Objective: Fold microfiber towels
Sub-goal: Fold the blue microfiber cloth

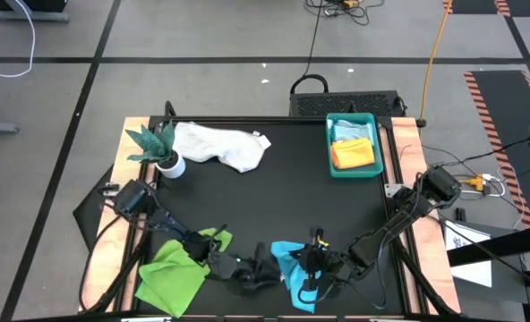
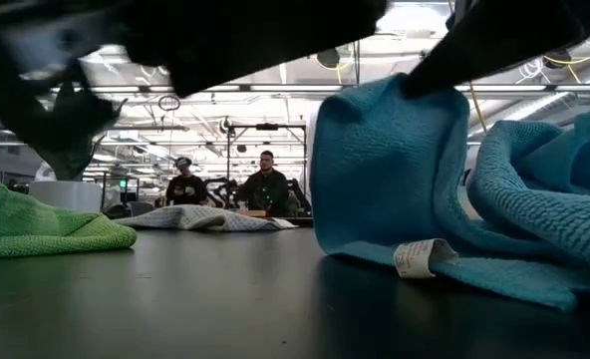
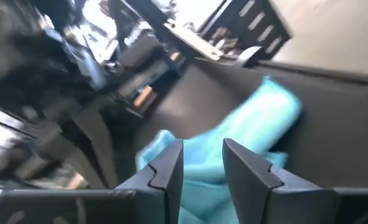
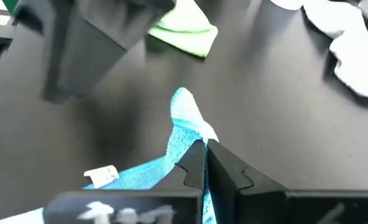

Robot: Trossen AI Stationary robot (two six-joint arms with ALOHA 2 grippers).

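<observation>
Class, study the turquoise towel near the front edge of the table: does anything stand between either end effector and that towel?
Nothing visible does. The right end effector is already shut on a fold of the turquoise towel. The left end effector sits just short of the same towel, with no cloth between its fingers.

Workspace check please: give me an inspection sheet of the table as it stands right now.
Surface: black table top, wooden side edges.
Job's things: bright turquoise-blue microfiber towel at front centre, bunched; lime green towel front left, crumpled; white-grey towel at back, unfolded; pale blue towel and orange towel in teal plastic tray.
Clutter: small green plant in white pot.
Grippers: right gripper shut on turquoise towel's edge; left gripper open, beside it.
Cables: orange and black leads on floor.
Surroundings: two people seated beyond table.
</observation>
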